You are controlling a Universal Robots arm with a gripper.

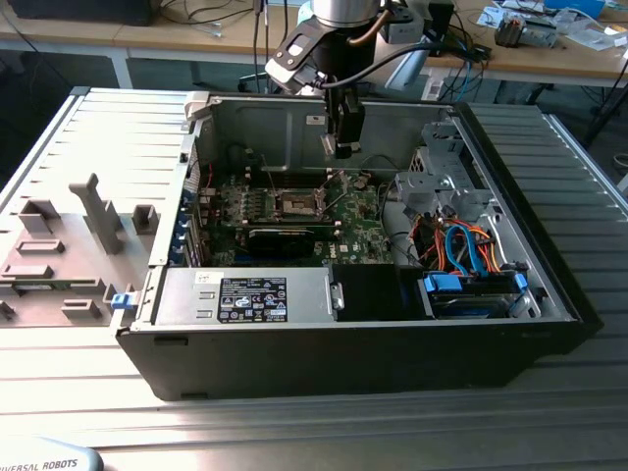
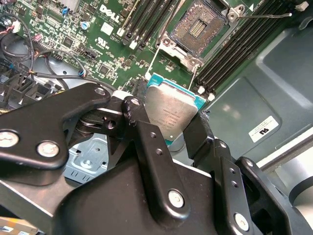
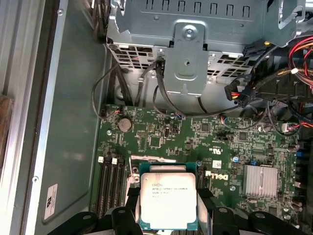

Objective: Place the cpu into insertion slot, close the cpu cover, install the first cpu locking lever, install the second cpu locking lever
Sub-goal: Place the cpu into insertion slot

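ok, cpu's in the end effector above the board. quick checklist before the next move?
1. cpu clamped between the fingers of the end effector: ok.
2. socket contacts uncovered: ok.
3. locking lever lying off to the socket's side, not across it: ok.
4. cpu lined up over the socket: cannot tell.
5. cpu corner mark matched to the socket: cannot tell.

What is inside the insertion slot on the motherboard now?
The insertion slot is open and empty, seen bare in the second wrist view. The cpu, held between the fingers, is apart from it and hides the motherboard right behind itself.
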